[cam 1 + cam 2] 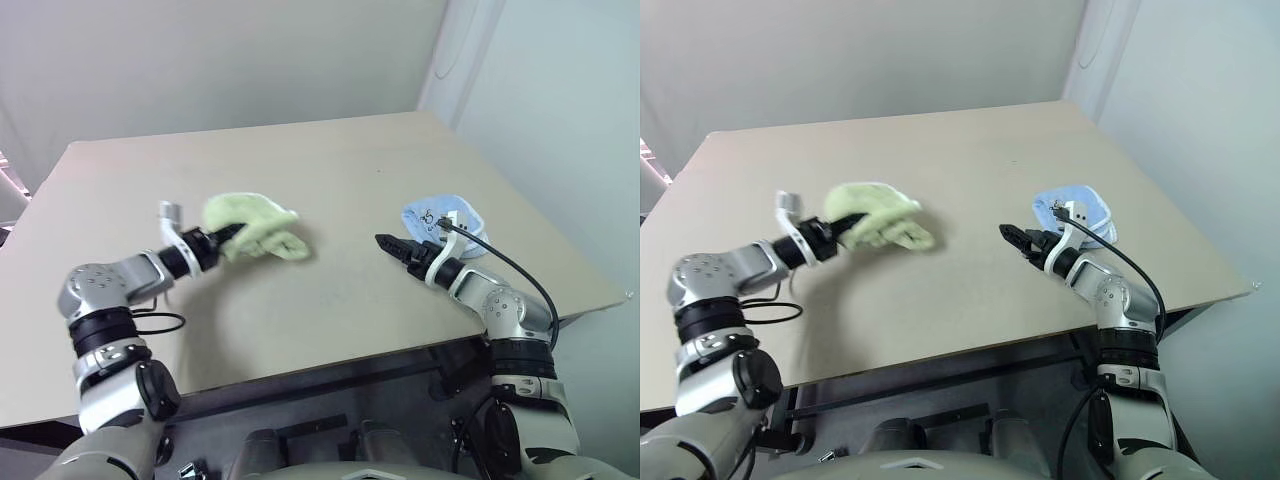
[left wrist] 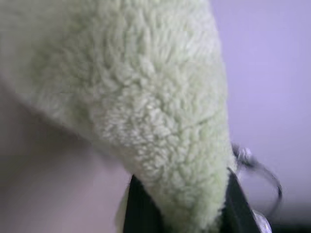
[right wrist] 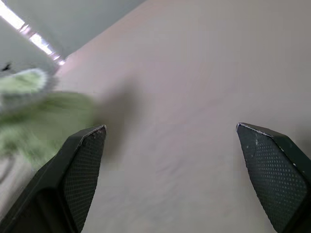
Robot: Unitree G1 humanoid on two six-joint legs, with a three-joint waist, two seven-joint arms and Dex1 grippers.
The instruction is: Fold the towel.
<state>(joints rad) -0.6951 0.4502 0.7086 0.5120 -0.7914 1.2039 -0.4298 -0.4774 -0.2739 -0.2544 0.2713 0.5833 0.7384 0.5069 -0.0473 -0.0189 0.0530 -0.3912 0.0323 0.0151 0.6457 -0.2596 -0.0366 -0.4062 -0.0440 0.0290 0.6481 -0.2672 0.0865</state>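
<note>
The light green towel (image 1: 255,228) hangs bunched above the left-centre of the table, one end pinched in my left gripper (image 1: 232,236), which is shut on it. In the left wrist view the fluffy green towel (image 2: 146,97) runs down between the black fingers (image 2: 138,208). My right gripper (image 1: 392,245) hovers low over the table to the right of the towel, open and empty, pointing toward it. Its two black fingers (image 3: 82,165) stand wide apart in the right wrist view, with the green towel (image 3: 34,111) beyond them.
A smaller blue folded cloth (image 1: 445,218) with white trim lies on the tan table (image 1: 330,160) just behind my right wrist. The table's front edge (image 1: 330,360) runs close to both arms; its right edge is near the blue cloth.
</note>
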